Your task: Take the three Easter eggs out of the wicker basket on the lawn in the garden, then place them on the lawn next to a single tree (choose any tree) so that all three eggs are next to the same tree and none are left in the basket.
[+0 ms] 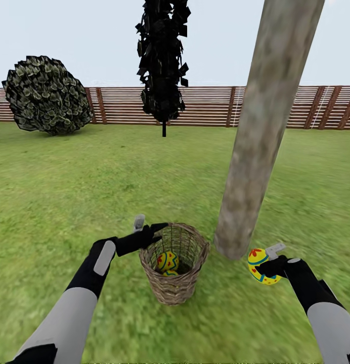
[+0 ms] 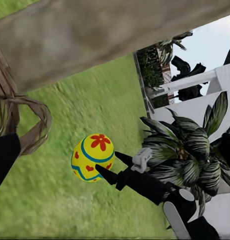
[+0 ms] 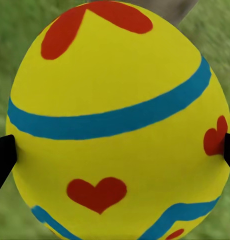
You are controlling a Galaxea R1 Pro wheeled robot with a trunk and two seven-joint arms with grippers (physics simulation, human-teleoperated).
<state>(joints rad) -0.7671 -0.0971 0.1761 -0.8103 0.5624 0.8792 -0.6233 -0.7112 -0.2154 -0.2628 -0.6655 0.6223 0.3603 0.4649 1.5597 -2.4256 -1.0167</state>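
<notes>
The wicker basket (image 1: pixel 174 283) stands on the lawn (image 1: pixel 69 192) just left of the foot of the thick pale tree trunk (image 1: pixel 261 131). Two yellow Easter eggs (image 1: pixel 167 261) lie inside it, one half hidden under the other. My right gripper (image 1: pixel 267 268) is shut on the third egg (image 1: pixel 261 265), low over the grass right of the trunk's base. That egg (image 3: pixel 115 120) sits between both fingers in the right wrist view. My left gripper (image 1: pixel 157 230) hovers open at the basket's left rim. The left wrist view shows the held egg (image 2: pixel 92 157), the trunk (image 2: pixel 95 35) and the basket's rim (image 2: pixel 25 120).
A round dark-green bush (image 1: pixel 46 96) and a thin black-leaved tree (image 1: pixel 164 60) stand far back before the slatted wooden fence (image 1: pixel 210 106). Open grass lies all around the basket and trunk. A white house wall (image 2: pixel 194 110) with leafy plants (image 2: pixel 189 150) shows in the left wrist view.
</notes>
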